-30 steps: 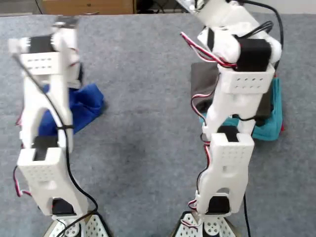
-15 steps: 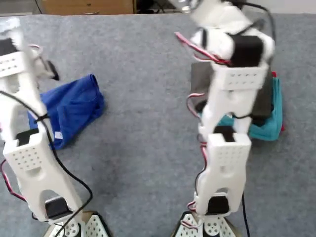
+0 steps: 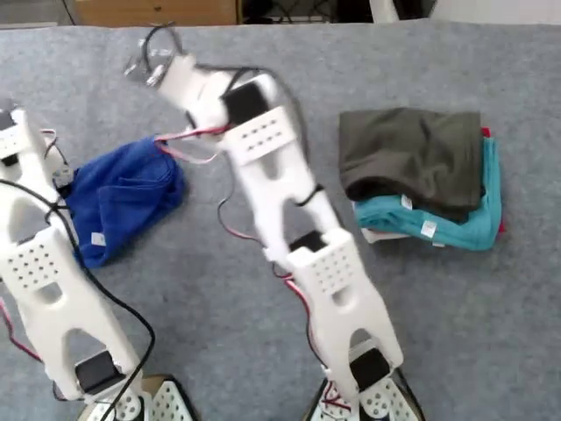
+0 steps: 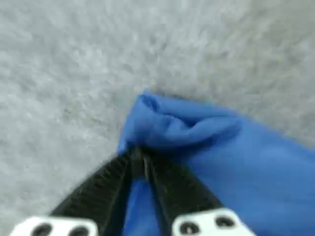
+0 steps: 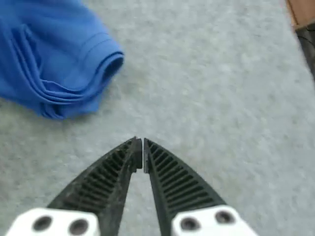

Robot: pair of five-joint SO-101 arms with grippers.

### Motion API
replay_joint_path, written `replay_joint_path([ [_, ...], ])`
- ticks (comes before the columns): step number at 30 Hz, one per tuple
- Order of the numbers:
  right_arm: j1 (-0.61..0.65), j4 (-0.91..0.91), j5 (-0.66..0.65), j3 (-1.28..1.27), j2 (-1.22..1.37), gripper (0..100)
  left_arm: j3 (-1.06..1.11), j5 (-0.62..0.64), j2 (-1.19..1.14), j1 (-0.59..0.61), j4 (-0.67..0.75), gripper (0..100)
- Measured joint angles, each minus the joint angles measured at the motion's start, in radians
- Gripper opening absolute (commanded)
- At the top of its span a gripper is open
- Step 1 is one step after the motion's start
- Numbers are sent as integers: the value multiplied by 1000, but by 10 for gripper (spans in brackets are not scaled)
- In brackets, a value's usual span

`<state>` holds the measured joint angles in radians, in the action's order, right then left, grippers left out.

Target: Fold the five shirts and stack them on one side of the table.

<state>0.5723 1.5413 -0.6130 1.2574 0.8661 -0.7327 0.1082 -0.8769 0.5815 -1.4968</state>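
Left pincer nipped onto the blue shirt; right pincer closed on nothing.

The left pincer has its black jaws pressed together on a bunched corner of the blue shirt, which lies crumpled on the grey surface at the left side. The right pincer is closed with nothing between its jaws, over bare surface near the blue shirt's rolled edge, toward the far side. The right arm stretches slantwise across the middle, between the blue shirt and the stack on the right side. In that stack a dark olive shirt sits on top of a teal shirt, with thin white and red edges showing beneath. Wooden furniture lines the far edge.
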Motion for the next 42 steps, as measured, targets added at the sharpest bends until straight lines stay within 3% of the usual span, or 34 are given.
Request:
replay_joint_path([
  [7,92,-91,101,0,117,15,-58,72,-63,57,0,30],
  [15,196,-226,250,9,138,15,-106,38,-63,83,-71,30],
  [19,227,-284,298,31,152,15,-224,-15,-55,221,-160,31],
  [24,265,-451,322,32,264,15,-270,-63,-106,446,-58,33],
  [30,330,-578,334,32,344,15,-328,-68,-183,445,-32,33],
  [35,347,-502,333,37,361,15,-430,-68,-250,442,-35,33],
  [42,324,-49,212,118,361,15,-503,-68,-287,442,-37,33],
])
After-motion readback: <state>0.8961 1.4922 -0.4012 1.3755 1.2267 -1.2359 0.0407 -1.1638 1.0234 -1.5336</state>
